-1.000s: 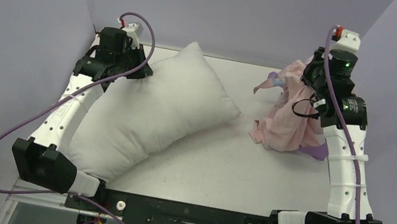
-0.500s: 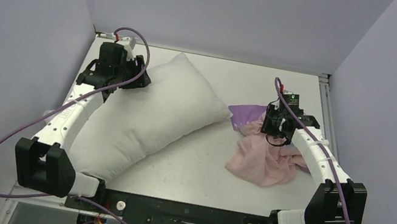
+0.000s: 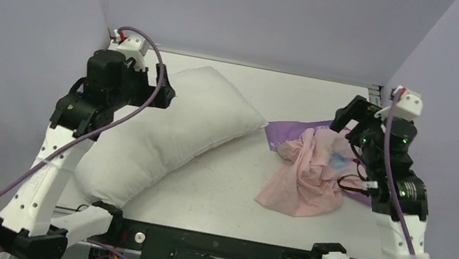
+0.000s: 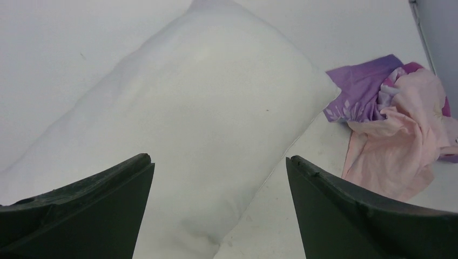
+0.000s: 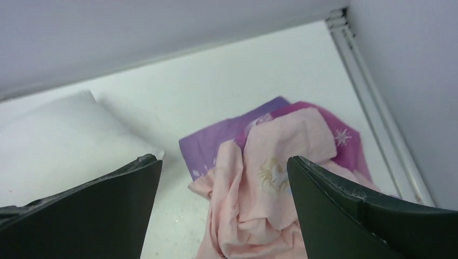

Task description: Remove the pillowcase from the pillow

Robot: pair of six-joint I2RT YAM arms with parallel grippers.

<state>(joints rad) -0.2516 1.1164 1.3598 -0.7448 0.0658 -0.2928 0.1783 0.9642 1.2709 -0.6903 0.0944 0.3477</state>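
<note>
Beneath the left gripper (image 4: pixel 219 162), spread wide and holding nothing: the pillow (image 4: pixel 205 118), bare and white. Beneath the right gripper (image 5: pixel 224 162), likewise spread and empty: the pillowcase (image 5: pixel 264 189), crumpled pink side out, purple at its far edge, close by the pillow's corner; touching or not, cannot tell. Seems finished: cover fully off, both things let go. Around both: white speckled table (image 3: pixel 229 194), lilac walls (image 3: pixel 254 13), metal rail (image 5: pixel 372 108) outboard of the right gripper.
</note>
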